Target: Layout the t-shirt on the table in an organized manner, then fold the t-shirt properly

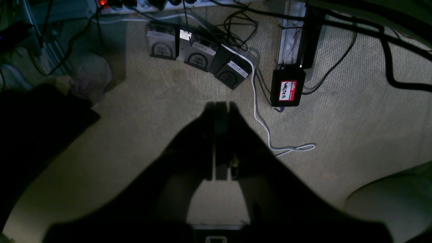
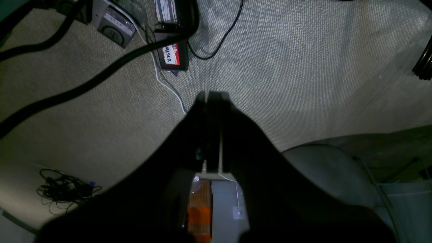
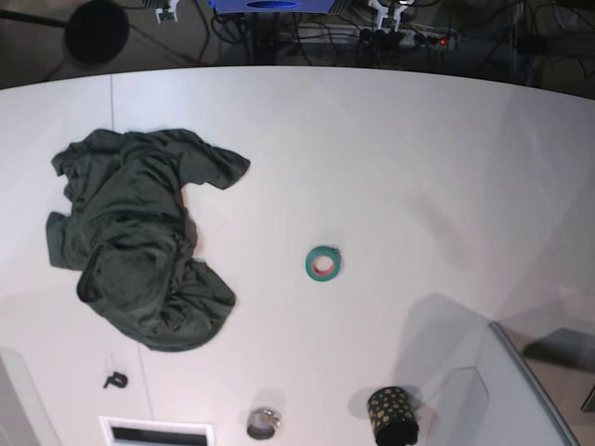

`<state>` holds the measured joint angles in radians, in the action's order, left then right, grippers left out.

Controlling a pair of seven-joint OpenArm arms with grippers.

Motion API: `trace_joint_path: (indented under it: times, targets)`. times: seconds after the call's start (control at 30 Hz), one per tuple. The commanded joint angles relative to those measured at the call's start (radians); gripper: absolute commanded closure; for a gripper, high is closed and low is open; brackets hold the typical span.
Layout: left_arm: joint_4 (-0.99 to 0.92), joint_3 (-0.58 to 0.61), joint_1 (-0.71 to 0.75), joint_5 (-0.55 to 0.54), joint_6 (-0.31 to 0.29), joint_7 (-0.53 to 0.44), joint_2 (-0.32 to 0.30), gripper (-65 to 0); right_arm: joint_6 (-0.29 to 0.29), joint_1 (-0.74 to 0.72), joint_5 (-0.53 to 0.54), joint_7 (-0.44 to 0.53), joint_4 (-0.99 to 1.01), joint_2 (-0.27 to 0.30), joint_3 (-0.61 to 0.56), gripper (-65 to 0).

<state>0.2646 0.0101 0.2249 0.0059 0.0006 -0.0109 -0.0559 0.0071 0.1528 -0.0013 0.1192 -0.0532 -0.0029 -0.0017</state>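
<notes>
**Shirt in a heap, both arms parked off the table**

The t-shirt (image 3: 139, 242) lies crumpled at the left of the table (image 3: 390, 158) in the base view, its long axis running top to bottom. Only small parts of both arms show there, at the top edge. The left gripper (image 1: 221, 108) and right gripper (image 2: 212, 96) hang over carpet, jaws pressed together, holding nothing. By the rig's layout, the right arm looks nearer.
</notes>
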Motion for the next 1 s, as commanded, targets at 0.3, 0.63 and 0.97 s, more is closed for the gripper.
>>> trace_joint_path:
  times: [0.3,0.63,0.97]
  targets:
    - [0.000,0.001,0.015,-0.001,0.005,0.002,-0.026,0.0,-0.008,0.031,-0.001,-0.002,0.000,0.002,0.001,-0.6]
    - [0.000,0.001,0.017,-0.001,0.005,0.002,-0.026,0.0,-0.008,0.031,-0.001,-0.002,0.000,0.004,0.002,-0.6]
    - [0.002,0.001,0.031,-0.001,0.005,0.002,-0.028,0.0,-0.008,0.031,0.001,-0.002,0.000,0.004,0.004,-0.6]
